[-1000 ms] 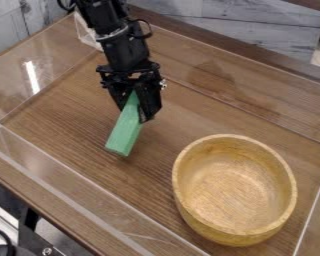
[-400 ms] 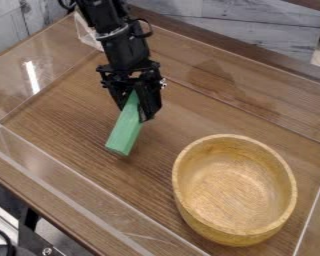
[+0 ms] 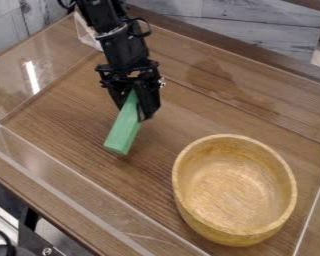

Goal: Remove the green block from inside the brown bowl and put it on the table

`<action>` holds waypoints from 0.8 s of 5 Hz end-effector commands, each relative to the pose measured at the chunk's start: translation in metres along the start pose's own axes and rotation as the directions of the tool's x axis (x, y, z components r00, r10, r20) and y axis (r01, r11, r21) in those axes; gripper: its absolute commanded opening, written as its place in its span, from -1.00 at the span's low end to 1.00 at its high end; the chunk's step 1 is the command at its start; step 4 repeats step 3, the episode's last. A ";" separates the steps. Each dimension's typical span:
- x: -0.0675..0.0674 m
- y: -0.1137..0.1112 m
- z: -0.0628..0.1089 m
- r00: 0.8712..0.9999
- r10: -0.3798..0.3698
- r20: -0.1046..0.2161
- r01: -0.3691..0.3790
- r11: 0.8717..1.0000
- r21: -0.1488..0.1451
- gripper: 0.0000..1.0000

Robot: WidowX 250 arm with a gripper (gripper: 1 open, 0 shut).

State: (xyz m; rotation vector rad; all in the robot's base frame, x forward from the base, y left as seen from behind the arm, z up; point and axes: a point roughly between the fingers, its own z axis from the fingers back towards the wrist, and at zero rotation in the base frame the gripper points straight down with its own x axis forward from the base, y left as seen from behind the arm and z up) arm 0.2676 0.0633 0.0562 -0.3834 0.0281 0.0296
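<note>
My black gripper points steeply down over the left middle of the table and is shut on the upper end of the green block. The block is a flat bright-green bar, tilted, its lower end at or just above the tabletop; I cannot tell if it touches. The brown bowl, round and light wooden with a thick rim, sits to the lower right with nothing inside it. The bowl's near rim lies a short gap to the right of the block.
Low clear plastic walls edge the wood-grain tabletop on the left, front and back. The black arm reaches down from the top left. A white-grey surface lies beyond the back wall.
</note>
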 end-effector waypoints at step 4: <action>0.010 0.002 0.016 0.999 -0.012 0.041 0.012 1.000 0.019 -1.00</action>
